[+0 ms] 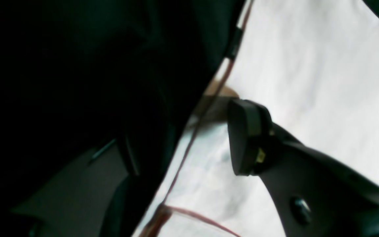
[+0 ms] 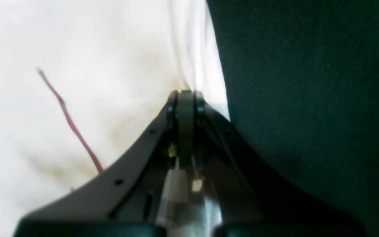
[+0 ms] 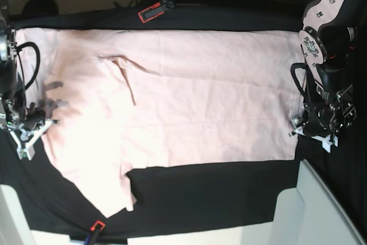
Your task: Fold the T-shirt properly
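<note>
Both grippers flank the flat T-shirt [image 3: 189, 101].

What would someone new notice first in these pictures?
The big pale pink T-shirt spread flat across the black table cloth fills the middle of the base view. One arm stands at each end of it: the right pincer is shut at the shirt's edge, and the left pincer stands open at the opposite edge.

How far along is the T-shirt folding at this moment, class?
Done: the T-shirt lies spread on the black table cloth, with its far side and sleeve folded in over the body. In hand: the right hand is shut at one end, the left hand open at the other. Left: the near side with its sleeve, then the remaining folds.
</note>
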